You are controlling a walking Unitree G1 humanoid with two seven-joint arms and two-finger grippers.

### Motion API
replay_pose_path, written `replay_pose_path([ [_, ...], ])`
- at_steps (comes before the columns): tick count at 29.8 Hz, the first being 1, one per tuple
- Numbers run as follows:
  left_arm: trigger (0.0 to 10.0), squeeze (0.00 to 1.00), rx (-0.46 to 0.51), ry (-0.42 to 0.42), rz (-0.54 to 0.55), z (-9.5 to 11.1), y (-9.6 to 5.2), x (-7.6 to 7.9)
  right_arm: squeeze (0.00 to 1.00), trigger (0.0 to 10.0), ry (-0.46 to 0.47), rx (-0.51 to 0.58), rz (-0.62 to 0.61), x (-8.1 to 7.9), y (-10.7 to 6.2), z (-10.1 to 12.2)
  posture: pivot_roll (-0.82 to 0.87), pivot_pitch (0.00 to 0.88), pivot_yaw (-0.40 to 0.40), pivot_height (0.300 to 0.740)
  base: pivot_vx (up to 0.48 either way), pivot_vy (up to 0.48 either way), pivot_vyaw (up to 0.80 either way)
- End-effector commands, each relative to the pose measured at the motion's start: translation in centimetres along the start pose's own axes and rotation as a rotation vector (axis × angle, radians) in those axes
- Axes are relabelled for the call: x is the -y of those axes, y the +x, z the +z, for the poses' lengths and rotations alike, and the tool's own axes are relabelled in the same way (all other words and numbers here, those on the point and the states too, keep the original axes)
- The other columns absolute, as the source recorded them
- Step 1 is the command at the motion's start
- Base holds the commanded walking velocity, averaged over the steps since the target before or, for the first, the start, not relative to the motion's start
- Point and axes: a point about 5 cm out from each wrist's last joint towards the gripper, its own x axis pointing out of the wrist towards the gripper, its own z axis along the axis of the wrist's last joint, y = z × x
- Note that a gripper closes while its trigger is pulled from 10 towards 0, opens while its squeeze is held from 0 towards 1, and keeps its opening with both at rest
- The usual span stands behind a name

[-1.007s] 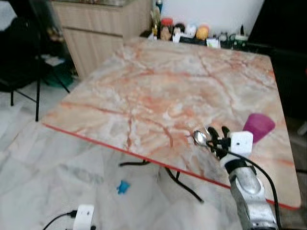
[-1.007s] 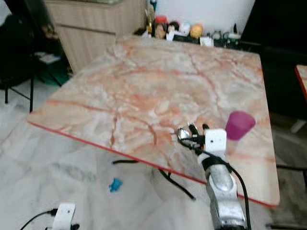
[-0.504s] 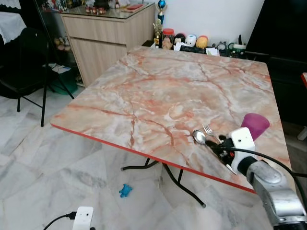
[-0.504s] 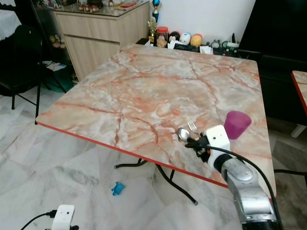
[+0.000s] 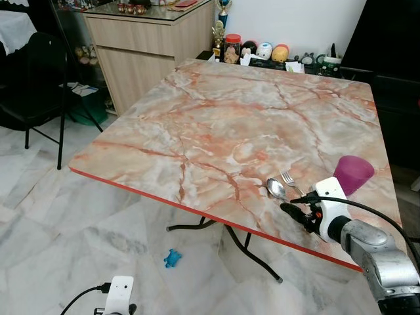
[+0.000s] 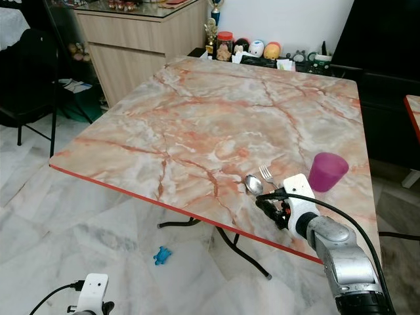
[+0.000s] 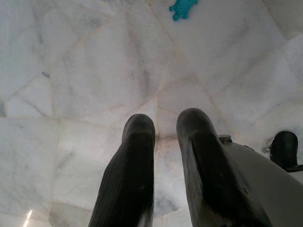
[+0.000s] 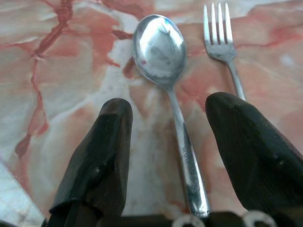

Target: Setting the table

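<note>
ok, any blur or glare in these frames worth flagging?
Eye views: sharp, even light, table readable. Right wrist view: spoon bowl shows a bright reflection, fork crisp, right gripper fingers close to the lens and slightly soft. Left wrist view: left gripper over pale floor, a bright spot at one corner.

The spoon [image 8: 167,90] and fork [image 8: 222,42] handles run out of sight behind the right gripper [image 8: 189,156]. The small jars [image 5: 252,51] at the bench's [image 5: 216,125] far edge are perhaps ornaments, too small to tell.

Marble-tiled floor [image 5: 79,230] (pale grey), wooden cabinet [image 5: 141,46] behind, black chair [image 5: 33,85] at left.
</note>
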Motion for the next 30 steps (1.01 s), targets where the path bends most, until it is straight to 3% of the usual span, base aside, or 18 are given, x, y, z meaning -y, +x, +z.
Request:
replay_pose_path([
  [1,10.0,0.00,-0.019,0.007,0.007,-0.4,-0.1,-0.2,0.46,10.0,0.020,0.006,-0.017,0.4,0.4,0.5,0.01,0.000,0.012,0.740,0.000,0.000,0.00],
  [3,10.0,0.00,-0.019,0.008,0.007,-0.4,-0.1,-0.2,0.43,10.0,0.025,0.006,-0.013,0.4,0.6,0.6,0.01,0.000,0.012,0.740,0.000,0.000,0.00],
  [5,10.0,0.00,-0.018,0.007,0.007,-0.5,-0.1,-0.2,0.00,10.0,0.024,-0.004,-0.014,0.5,1.2,0.6,0.02,0.000,0.009,0.740,0.000,0.000,0.00],
  [28,10.0,0.00,-0.023,-0.001,0.014,-0.6,-0.1,-0.3,0.00,10.0,0.073,-0.022,-0.006,0.4,2.7,0.3,0.02,0.000,0.006,0.740,0.000,0.000,0.00],
  [29,10.0,0.00,-0.023,-0.001,0.014,-0.6,-0.1,-0.3,0.00,9.2,0.072,-0.023,0.002,0.3,2.8,0.3,0.02,0.000,0.005,0.740,0.000,0.000,0.00],
  [30,10.0,0.00,-0.023,-0.001,0.014,-0.7,-0.1,-0.3,0.00,9.2,0.071,-0.025,0.011,0.2,2.8,0.2,0.03,0.000,0.005,0.740,0.000,0.000,0.00],
])
